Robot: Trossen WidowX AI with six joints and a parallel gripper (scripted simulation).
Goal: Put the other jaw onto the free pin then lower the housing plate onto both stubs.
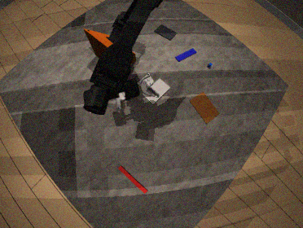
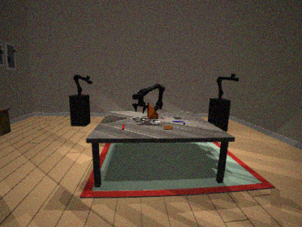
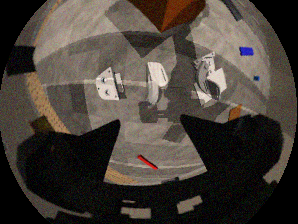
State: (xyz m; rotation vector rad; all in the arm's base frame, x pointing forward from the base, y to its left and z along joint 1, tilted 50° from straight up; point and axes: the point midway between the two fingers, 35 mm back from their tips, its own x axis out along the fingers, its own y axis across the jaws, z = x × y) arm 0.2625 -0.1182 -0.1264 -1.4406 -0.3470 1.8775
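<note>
My gripper [image 1: 115, 97] [image 2: 140, 109] [image 3: 150, 120] is open and empty above the table, fingers pointing down. In the wrist view three white things lie beyond the fingertips. The housing plate [image 3: 106, 90], with two round holes, lies at the left; the arm hides it in the top view. The loose jaw [image 3: 157, 75] [image 1: 121, 97] lies in the middle, touching nothing. The white base [image 1: 162, 86] [image 3: 217, 82] is at the right, with the other jaw [image 1: 147, 81] [image 3: 202, 80] on it. The pins and gear teeth are too small to make out.
An orange wedge-shaped block [image 1: 97, 42] [image 2: 152, 113] [image 3: 175, 12] stands behind the parts, close to the arm. A blue bar [image 1: 186, 54] [image 3: 246, 51], a small blue piece [image 1: 210, 65], a dark tile [image 1: 164, 32], a brown-orange tile [image 1: 204, 107] and a red bar [image 1: 133, 179] [image 3: 147, 162] lie around.
</note>
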